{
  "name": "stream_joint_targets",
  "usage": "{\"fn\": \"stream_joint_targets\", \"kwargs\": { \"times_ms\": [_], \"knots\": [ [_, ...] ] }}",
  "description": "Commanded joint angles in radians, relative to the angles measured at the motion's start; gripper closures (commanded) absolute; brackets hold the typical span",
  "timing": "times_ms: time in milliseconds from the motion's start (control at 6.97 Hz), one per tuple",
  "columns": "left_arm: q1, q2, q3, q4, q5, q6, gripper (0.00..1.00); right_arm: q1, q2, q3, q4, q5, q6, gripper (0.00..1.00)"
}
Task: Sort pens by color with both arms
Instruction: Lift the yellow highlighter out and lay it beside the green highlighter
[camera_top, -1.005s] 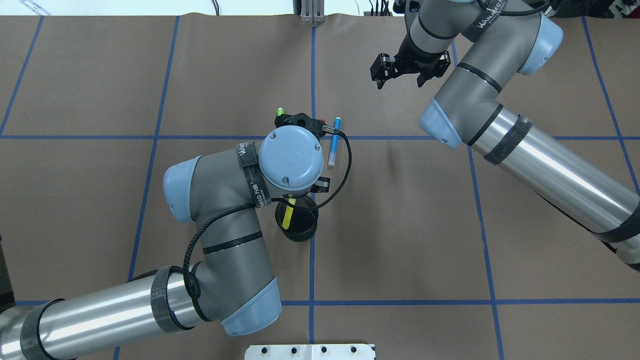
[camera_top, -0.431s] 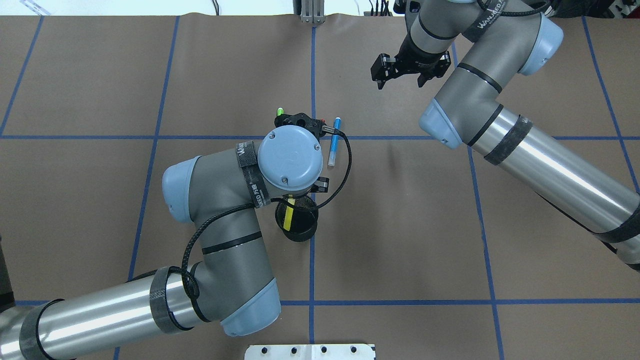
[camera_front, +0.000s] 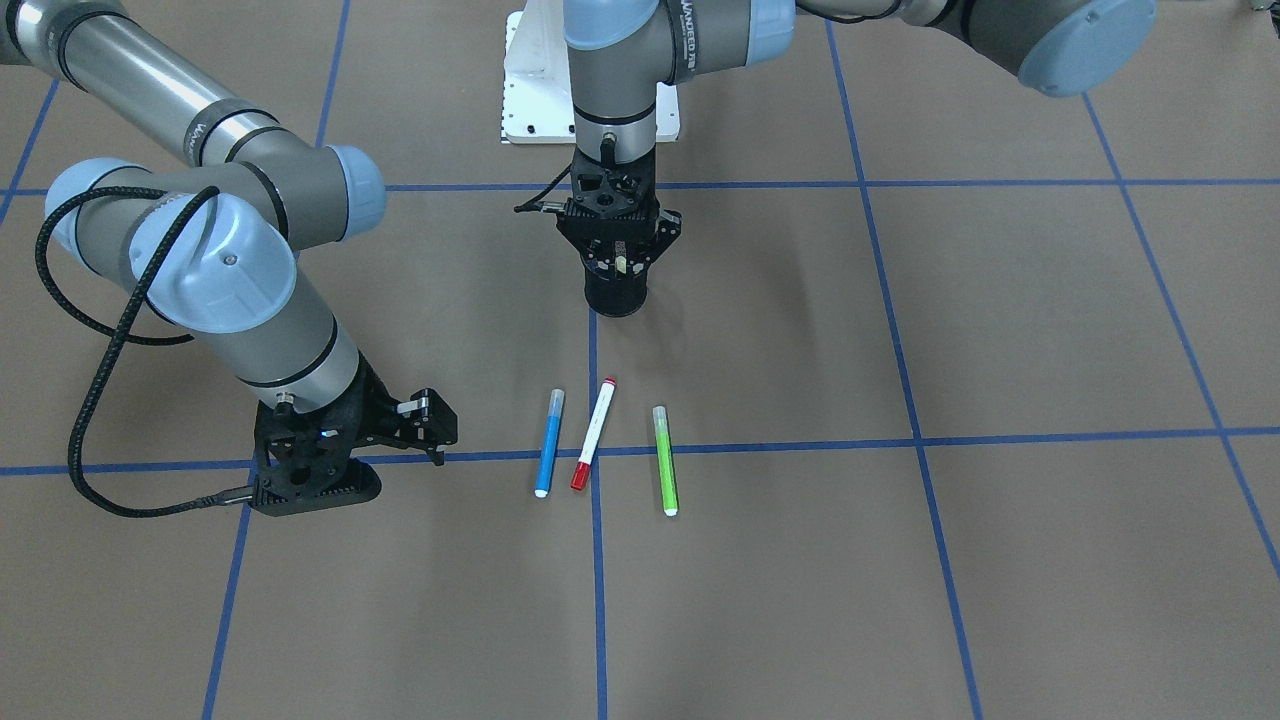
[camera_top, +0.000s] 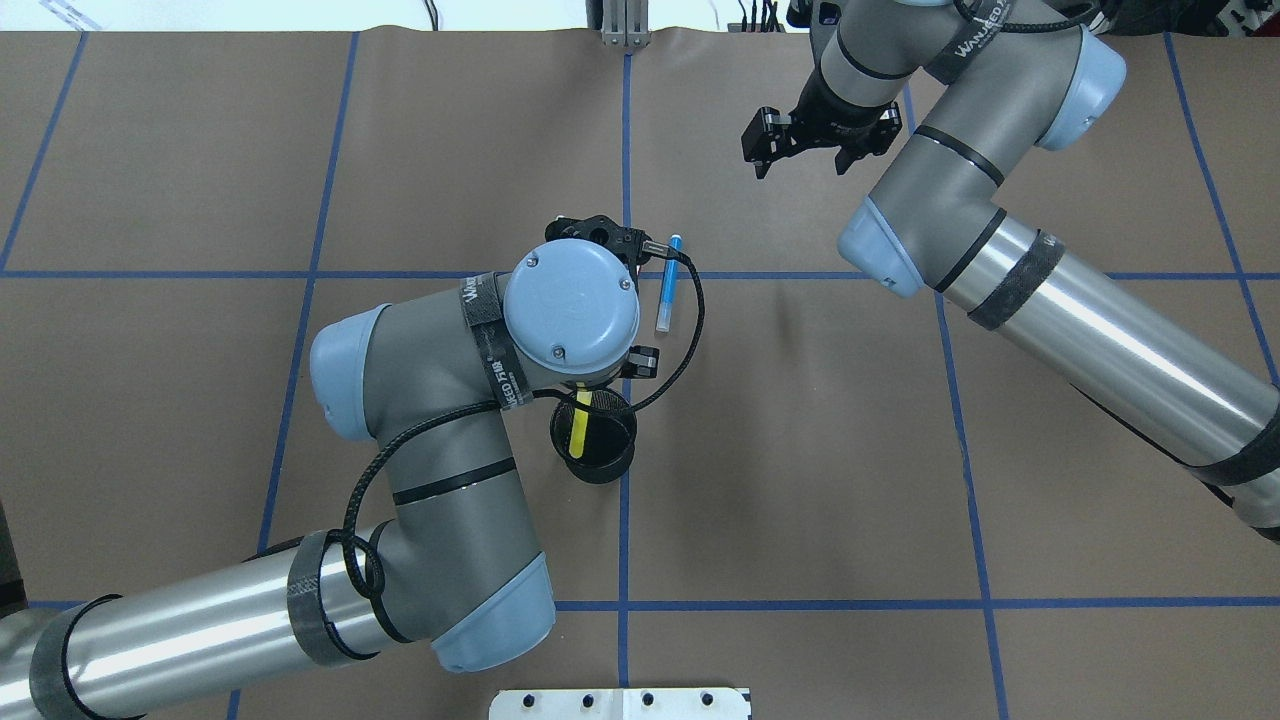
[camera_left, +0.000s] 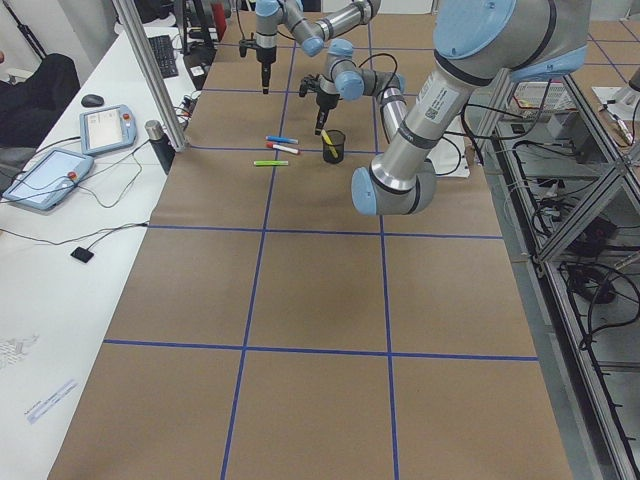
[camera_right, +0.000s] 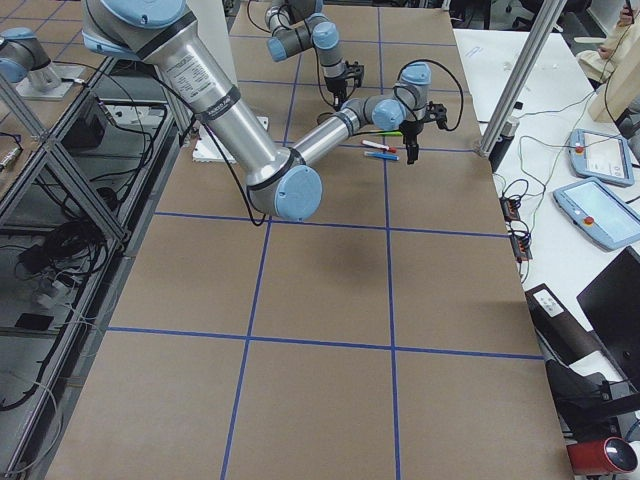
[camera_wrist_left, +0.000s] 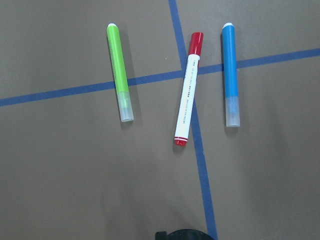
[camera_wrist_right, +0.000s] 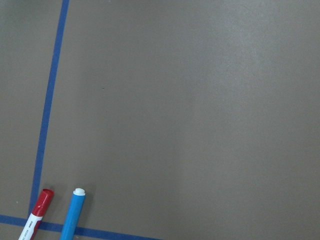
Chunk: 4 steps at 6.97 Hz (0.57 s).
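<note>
Three pens lie side by side on the brown table: blue, white with red cap and end, and light green. The left wrist view looks straight down on the green, red-capped and blue pens. The yellow pen leans inside the black mesh cup. My left gripper hangs just above that cup, jaws nearly shut. Off to the side of the pens, low over the table, my right gripper is open and holds nothing. Its wrist view catches the red cap and the blue pen.
Blue tape lines divide the table into squares. The white base plate sits at the robot's edge. A white bench with teach pendants and an aluminium post run along the operators' side.
My left wrist has shifted a little up and to the left above the cup, and now hides the green pen's tip from overhead. The yellow pen stayed in the cup. The right arm barely moved.
</note>
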Motion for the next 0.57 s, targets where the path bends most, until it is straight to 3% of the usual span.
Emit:
{"fn": "stream_joint_targets", "kwargs": {
  "times_ms": [0, 287, 431],
  "knots": [
    [-0.023, 0.003, -0.036, 0.009, -0.002, 0.006, 1.0, -0.001, 0.001, 0.0, 0.0, 0.0, 0.0, 0.0],
    [-0.084, -0.003, -0.074, 0.024, -0.045, 0.015, 1.0, -0.003, 0.001, 0.002, 0.0, 0.0, 0.0, 0.0],
    [-0.129, -0.007, -0.082, 0.024, -0.124, 0.015, 1.0, -0.003, 0.002, 0.002, -0.002, 0.0, 0.002, 0.0]
  ]
}}
